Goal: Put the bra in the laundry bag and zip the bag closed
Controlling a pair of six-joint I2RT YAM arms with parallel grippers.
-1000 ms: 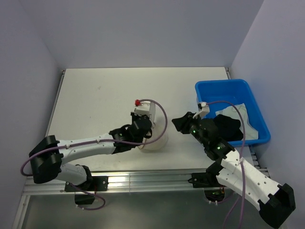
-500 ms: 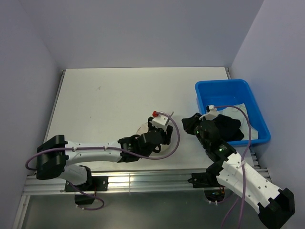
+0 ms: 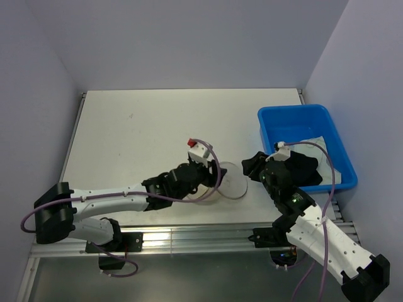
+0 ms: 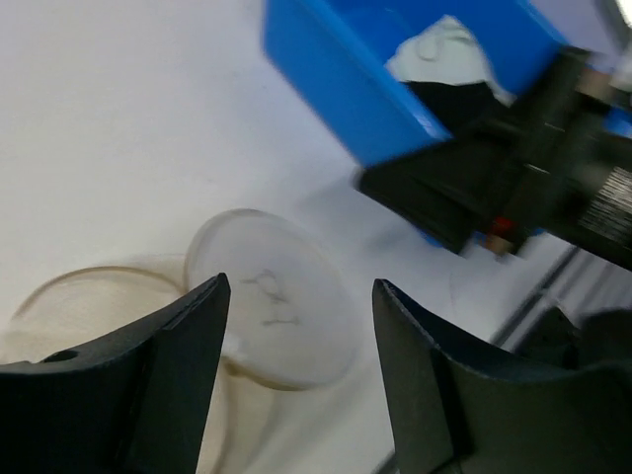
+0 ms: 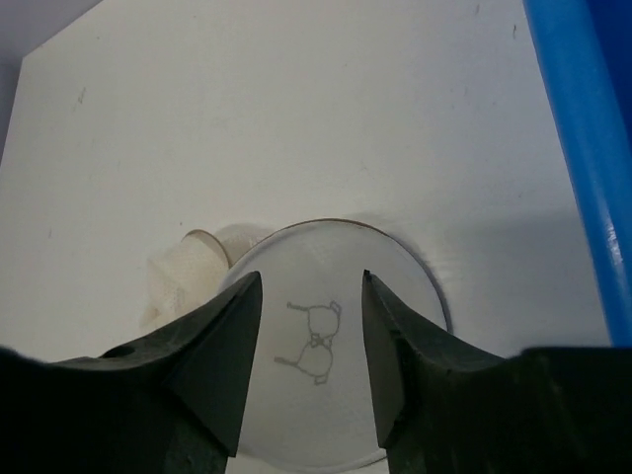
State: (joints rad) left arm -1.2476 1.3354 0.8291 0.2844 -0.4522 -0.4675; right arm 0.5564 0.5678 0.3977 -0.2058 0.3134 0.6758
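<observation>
The cream mesh laundry bag [image 3: 206, 192] sits near the table's front edge, its round lid [image 3: 233, 182] flopped open flat to the right. The lid bears a small bra drawing [image 5: 316, 341]. My left gripper [image 3: 213, 173] is open and empty above the bag's rim [image 4: 89, 296] and the lid [image 4: 267, 306]. My right gripper [image 3: 250, 167] is open and empty just right of the lid, which fills the view between its fingers [image 5: 311, 278]. The black bra [image 3: 301, 168] lies in the blue bin [image 3: 271, 119], behind the right wrist; it also shows in the left wrist view [image 4: 454, 99].
A white cloth [image 3: 312, 143] lies in the blue bin beside the bra. The bin's wall [image 5: 578, 148] stands close to the right of the lid. The metal rail [image 3: 189, 236] runs along the table's front edge.
The left gripper swept right over the bag, then drew back left. The bag's lid now lies open flat on the right. The right gripper shifted a little to the right.
</observation>
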